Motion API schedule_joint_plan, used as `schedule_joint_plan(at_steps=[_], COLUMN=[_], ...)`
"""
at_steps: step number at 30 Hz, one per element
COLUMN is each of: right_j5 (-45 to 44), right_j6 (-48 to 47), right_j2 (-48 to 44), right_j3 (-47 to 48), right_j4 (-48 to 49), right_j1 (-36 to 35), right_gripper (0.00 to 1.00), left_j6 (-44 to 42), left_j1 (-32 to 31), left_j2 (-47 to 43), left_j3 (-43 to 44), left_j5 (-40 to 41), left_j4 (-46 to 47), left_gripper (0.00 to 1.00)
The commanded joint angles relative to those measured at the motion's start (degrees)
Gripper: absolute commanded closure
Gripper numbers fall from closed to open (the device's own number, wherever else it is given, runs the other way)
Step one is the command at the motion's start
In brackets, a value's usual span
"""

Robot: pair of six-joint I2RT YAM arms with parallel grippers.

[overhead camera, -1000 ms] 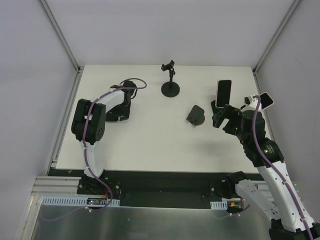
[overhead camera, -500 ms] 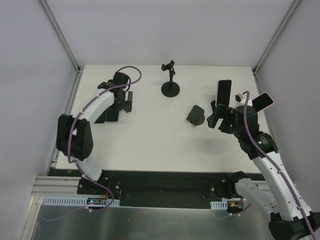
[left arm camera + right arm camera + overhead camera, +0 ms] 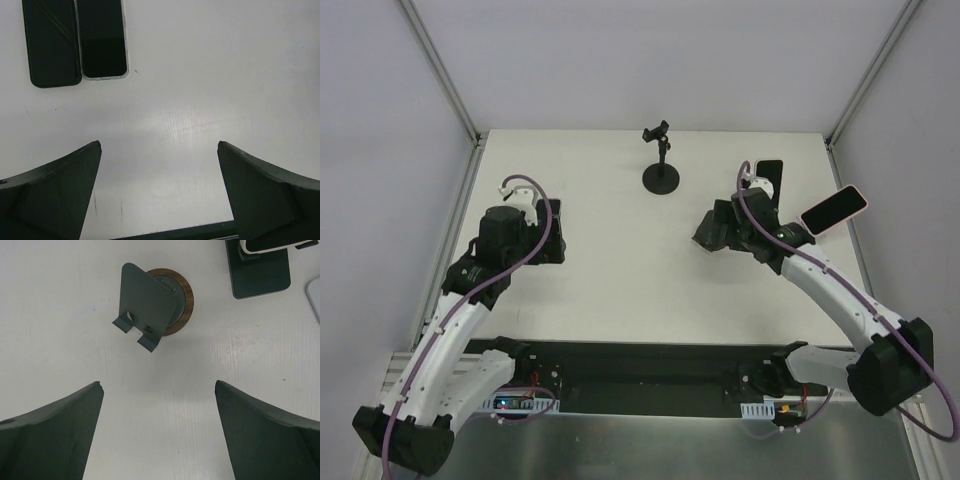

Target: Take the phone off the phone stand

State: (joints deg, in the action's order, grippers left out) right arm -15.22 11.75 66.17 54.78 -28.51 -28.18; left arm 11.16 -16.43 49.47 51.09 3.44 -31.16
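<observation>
A black-screened phone [image 3: 771, 171] stands upright in a dark stand at the back right, partly hidden behind my right arm. Its white lower edge [image 3: 270, 245] and the dark stand base [image 3: 260, 275] show at the top of the right wrist view. A pink-cased phone [image 3: 833, 210] leans on another stand further right. My right gripper [image 3: 717, 227] [image 3: 159, 384] is open and empty, hovering just short of an empty grey stand on a round wooden base [image 3: 150, 305]. My left gripper [image 3: 553, 232] [image 3: 159, 145] is open and empty over bare table.
Two dark phones [image 3: 102, 37] [image 3: 52, 42] lie flat side by side ahead of my left gripper. A tall black clamp stand [image 3: 661, 160] stands at the back centre. White walls and metal rails enclose the table [image 3: 620, 280].
My left arm has lifted its gripper higher above the table and turned it. My right gripper has swung left, away from the upright phone, to the empty grey stand.
</observation>
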Motion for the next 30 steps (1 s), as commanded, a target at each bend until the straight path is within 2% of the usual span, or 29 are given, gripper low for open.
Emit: schedule_joint_plan(at_steps=[1, 7, 13, 23, 27, 29, 30], right_j5=[-9.0, -15.9, -21.7, -29.6, -30.6, -30.6, -30.7], right_j6=[4.7, 11.5, 19.7, 31.9, 36.1, 36.0, 35.5], right_j2=[7.1, 18.2, 27.9, 42.4, 44.7, 44.6, 44.5], right_j3=[4.3, 10.0, 16.5, 29.5, 30.9, 30.6, 30.6], right_j4=[5.8, 6.6, 3.6, -10.5, -14.6, -14.3, -14.0], right_j1=[-2.0, -3.5, -4.1, -4.3, -4.3, -4.5, -4.6], right_gripper=[0.04, 0.04, 0.04, 0.04, 0.01, 0.07, 0.13], left_j6=[-0.4, 1.0, 0.1, 0.1, 0.1, -0.1, -0.1], left_j1=[0.2, 0.2, 0.1, -3.8, -4.5, -5.0, -5.2], left_j2=[-8.8, -15.4, -17.0, -19.9, -20.3, -20.3, -20.3], left_j3=[-7.1, -13.2, -14.2, -14.8, -15.0, -15.0, -15.1], left_j5=[-1.8, -3.4, -2.4, 0.4, 0.6, 0.9, 0.9], left_j4=[2.9, 3.0, 5.0, 5.8, 6.0, 6.0, 6.1], left_gripper=[0.01, 0.01, 0.01, 0.01, 0.01, 0.01, 0.01])
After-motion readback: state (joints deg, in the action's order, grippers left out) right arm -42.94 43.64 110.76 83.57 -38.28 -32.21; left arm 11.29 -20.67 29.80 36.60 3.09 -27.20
